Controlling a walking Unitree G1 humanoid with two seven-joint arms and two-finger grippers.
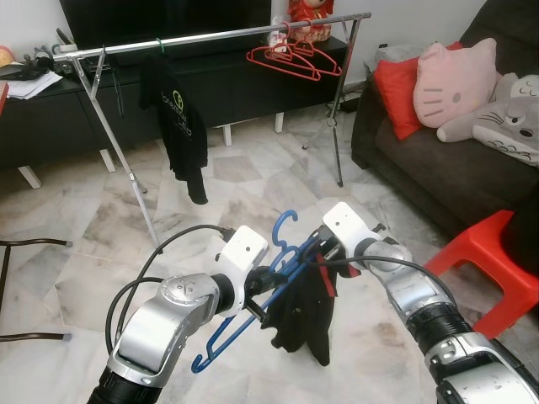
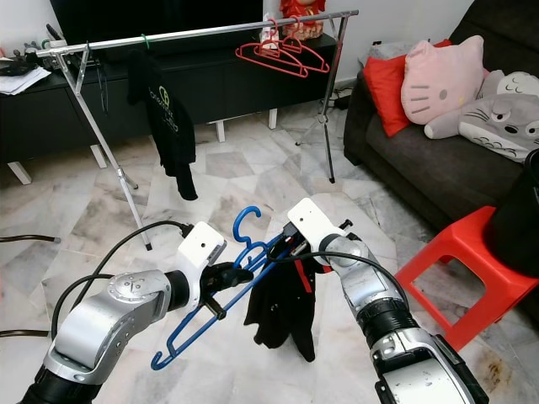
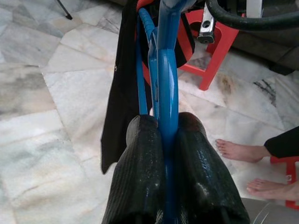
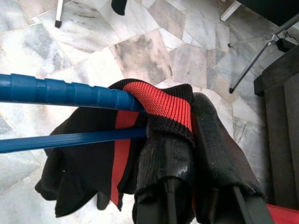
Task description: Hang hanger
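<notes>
Marble-floored living room; a metal clothes rail [image 1: 219, 35] stands across the back. Well in front of it, the left gripper [image 1: 268, 282] pinches a light, stiff blue hanger [image 1: 253, 311]. The right gripper [image 1: 324, 252] clamps its soft black-and-red garment [image 1: 303, 316], probably loosely draped.

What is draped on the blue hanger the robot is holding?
A black garment with a red collar band hangs over one end of the blue hanger. The right gripper pinches that collar; the left gripper clamps the hanger's bar. The hanger arm under the cloth is hidden.
</notes>
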